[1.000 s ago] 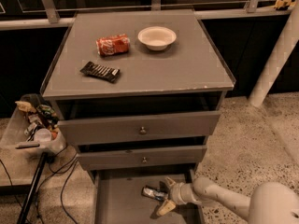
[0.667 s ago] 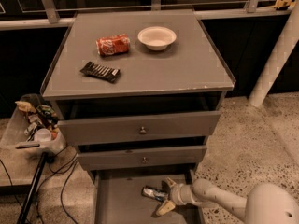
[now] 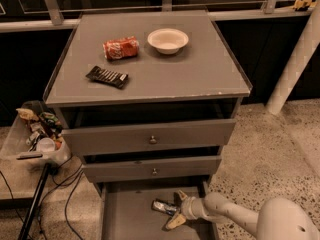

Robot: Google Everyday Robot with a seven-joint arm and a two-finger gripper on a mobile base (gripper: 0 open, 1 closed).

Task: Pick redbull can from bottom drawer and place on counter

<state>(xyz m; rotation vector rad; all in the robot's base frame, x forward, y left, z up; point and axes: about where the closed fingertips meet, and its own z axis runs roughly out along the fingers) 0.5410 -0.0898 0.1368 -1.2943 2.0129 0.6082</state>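
**A:** Fingers [image 3: 175, 222]: condition?

**B:** Two pale fingers, spread apart, one on each side of the right end of the redbull can [image 3: 162, 206]. They are not closed on it, so you hold nothing. The gripper [image 3: 177, 209] sits low inside the bottom drawer [image 3: 127, 216], with the arm reaching in from the right.

**A:** Can: location?

**B:** It lies on its side on the drawer floor, right of centre, in front of the middle drawer [image 3: 152, 168].

**A:** Hazards?

**B:** One: the can is round and loose. If you close off-centre, it will probably roll or squirt free. Two: if you lift too close to the cabinet, the can or wrist may catch the drawer fronts or the rim of the counter [image 3: 205, 69]. Draw back first.

**A:** Surroundings?

**B:** On the counter are a red soda can [image 3: 121, 48], a white bowl [image 3: 168, 40] and a dark snack packet [image 3: 107, 76], at the back and left. Set down at the front right, away from them. The top drawer [image 3: 150, 136] stands slightly out. A bin of clutter [image 3: 37, 134] sits on the left and a white post [image 3: 295, 64] on the right, both well apart.
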